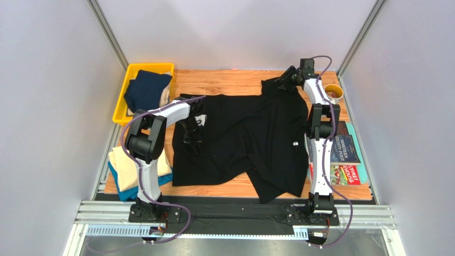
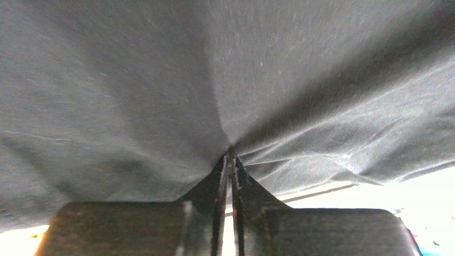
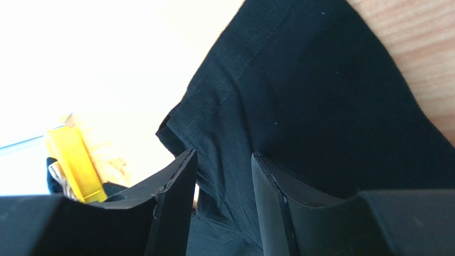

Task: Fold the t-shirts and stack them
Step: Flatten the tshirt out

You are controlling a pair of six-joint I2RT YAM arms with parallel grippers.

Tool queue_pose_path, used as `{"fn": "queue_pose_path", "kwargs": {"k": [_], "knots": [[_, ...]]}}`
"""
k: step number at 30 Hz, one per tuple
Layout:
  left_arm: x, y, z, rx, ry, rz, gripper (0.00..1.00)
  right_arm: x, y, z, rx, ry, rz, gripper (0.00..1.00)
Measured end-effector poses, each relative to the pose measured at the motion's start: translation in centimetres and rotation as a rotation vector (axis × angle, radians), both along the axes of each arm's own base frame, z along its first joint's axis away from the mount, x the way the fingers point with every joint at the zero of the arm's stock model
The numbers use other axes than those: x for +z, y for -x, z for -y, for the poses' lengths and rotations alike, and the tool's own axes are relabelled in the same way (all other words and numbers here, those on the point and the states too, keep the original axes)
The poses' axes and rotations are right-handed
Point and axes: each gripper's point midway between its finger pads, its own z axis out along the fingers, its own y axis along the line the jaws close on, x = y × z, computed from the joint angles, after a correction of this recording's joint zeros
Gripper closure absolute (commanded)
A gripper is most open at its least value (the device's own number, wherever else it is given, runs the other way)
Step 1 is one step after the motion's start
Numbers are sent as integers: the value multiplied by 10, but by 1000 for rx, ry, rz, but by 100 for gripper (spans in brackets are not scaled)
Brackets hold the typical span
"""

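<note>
The large plain black cotton t-shirt (image 1: 251, 133) lies spread but rumpled across the middle of the wooden worktop (image 1: 224, 82), one tail hanging towards the near edge. From where I stand this looks like the flattening step, before any fold.

The left gripper (image 2: 230, 157) has its fingers pressed together on a pinch of the black cloth near the shirt's bottom end, and creases fan out from the tips. The right gripper (image 3: 223, 154), at the far edge, has its fingers about half apart astride the shirt's stitched hem, not nipped on it as far as I can see.

Next, I reckon the right must close on that hem. Then both must draw the cloth taut and flat.

The folded cream t-shirt (image 1: 125, 165) sits on the teal-blue one (image 1: 124, 191) at the near left corner.
</note>
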Motion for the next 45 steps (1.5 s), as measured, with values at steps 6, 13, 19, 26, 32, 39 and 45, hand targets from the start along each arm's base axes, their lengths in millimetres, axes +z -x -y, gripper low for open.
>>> {"fn": "queue_pose_path", "kwargs": {"k": [6, 13, 19, 26, 32, 39, 45], "knots": [[10, -30, 8, 0, 14, 76, 85, 11, -1, 9, -8, -32, 38, 50], [28, -70, 24, 7, 51, 179, 77, 52, 2, 66, -96, -6, 95, 46], [44, -91, 32, 8, 77, 244, 77, 63, -5, 97, -150, 13, 124, 45], [41, -87, 31, 7, 71, 229, 77, 34, -16, 77, -141, 7, 97, 45], [37, -81, 28, 8, 62, 205, 77, -2, -17, 66, -147, -13, 41, 45], [34, -77, 27, 8, 60, 192, 78, 0, -23, 70, -164, -15, 67, 46], [33, -75, 27, 8, 59, 184, 77, 0, -27, 70, -175, -35, 98, 46]]}}
